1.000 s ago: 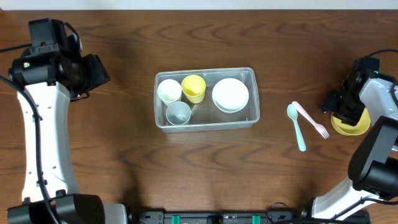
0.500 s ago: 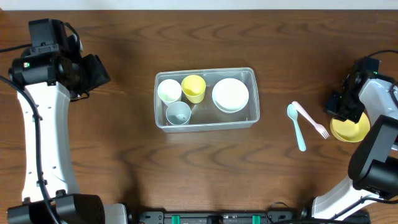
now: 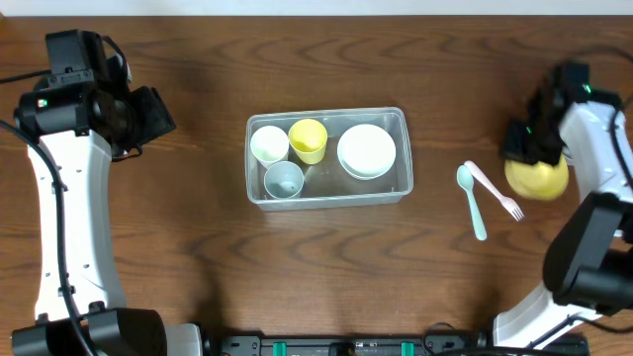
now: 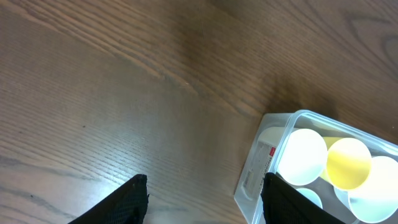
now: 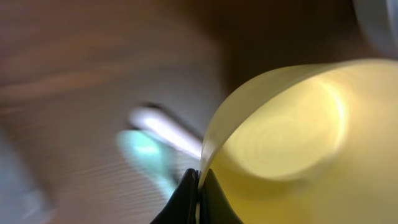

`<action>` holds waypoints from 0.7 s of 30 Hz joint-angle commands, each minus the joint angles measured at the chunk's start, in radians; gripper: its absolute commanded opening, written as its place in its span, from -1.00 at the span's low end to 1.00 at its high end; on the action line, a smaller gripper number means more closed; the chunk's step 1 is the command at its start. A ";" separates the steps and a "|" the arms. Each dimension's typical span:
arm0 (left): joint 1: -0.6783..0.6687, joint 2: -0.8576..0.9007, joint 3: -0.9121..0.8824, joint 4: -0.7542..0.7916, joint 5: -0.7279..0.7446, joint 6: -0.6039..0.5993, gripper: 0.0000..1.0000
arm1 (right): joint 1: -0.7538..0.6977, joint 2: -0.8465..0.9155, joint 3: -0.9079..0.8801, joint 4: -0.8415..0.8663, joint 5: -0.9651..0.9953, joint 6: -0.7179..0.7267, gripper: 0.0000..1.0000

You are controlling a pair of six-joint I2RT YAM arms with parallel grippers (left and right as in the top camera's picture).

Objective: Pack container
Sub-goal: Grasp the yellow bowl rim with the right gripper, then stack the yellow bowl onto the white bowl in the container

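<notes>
Gripping the yellow bowl (image 3: 539, 180) by its rim, your right gripper (image 5: 199, 186) must next carry it over into the container (image 3: 336, 199).

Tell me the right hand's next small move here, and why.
Probably carry the yellow bowl left toward the container, passing above the spoon and fork that lie between. The right hand is pinched on the bowl's rim, and the stacked white bowls at the container's right end look like its nesting spot.
</notes>
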 commanded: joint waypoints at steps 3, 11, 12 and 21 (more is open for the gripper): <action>0.003 0.010 -0.004 -0.006 0.003 -0.007 0.20 | 0.283 -0.135 0.187 -0.030 -0.036 -0.203 -0.97; 0.003 0.010 -0.004 -0.016 0.003 -0.006 0.19 | 0.662 -0.102 0.201 0.017 0.057 -0.272 -0.97; 0.003 0.010 -0.004 -0.017 0.003 -0.006 0.20 | 0.694 -0.084 0.201 0.016 0.058 -0.271 -0.98; 0.003 0.010 -0.004 -0.017 0.003 -0.006 0.19 | 0.763 0.063 0.201 0.014 0.061 -0.253 -0.97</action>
